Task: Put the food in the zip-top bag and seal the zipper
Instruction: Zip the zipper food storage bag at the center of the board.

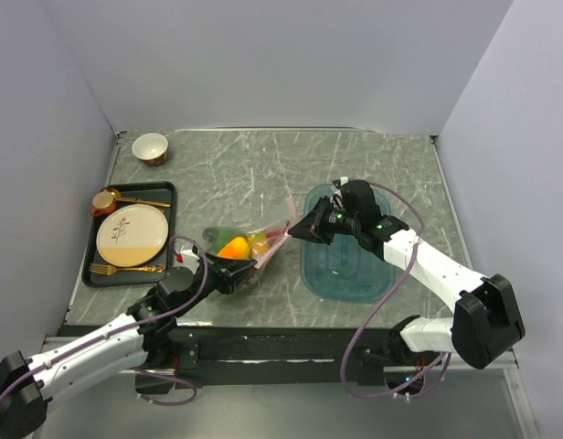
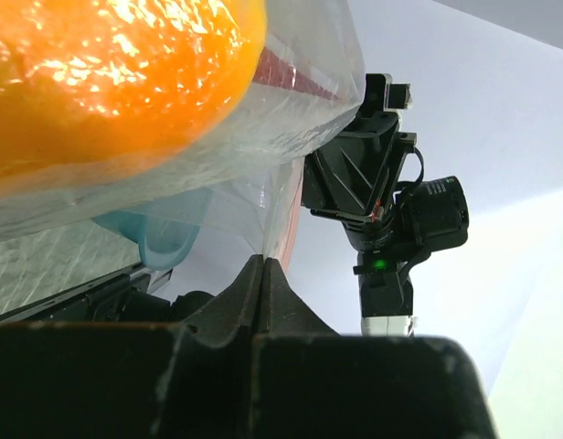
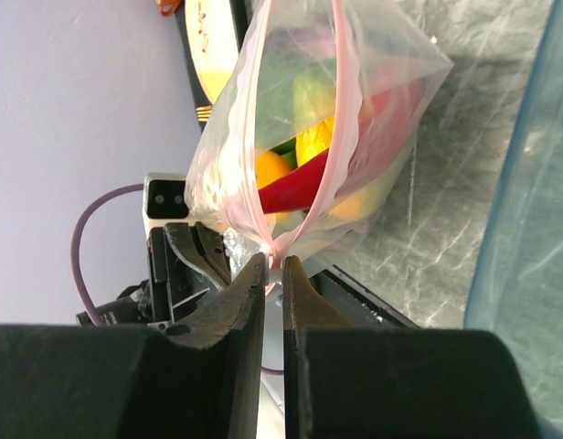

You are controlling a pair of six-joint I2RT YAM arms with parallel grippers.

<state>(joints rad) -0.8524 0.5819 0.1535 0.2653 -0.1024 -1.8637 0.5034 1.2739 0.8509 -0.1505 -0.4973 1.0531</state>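
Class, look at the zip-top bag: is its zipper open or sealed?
Open: the zipper shows two pink strips spread apart, meeting only at the right gripper.

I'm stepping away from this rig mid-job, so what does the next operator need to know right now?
Left gripper: shut on the bag, pinching its plastic.
Right gripper: shut on one end of the zipper.
The bag is stretched between them, with the food inside.
Done: food looks bagged, none seen outside.
Left: the zipper gapes open; press it shut along its length.
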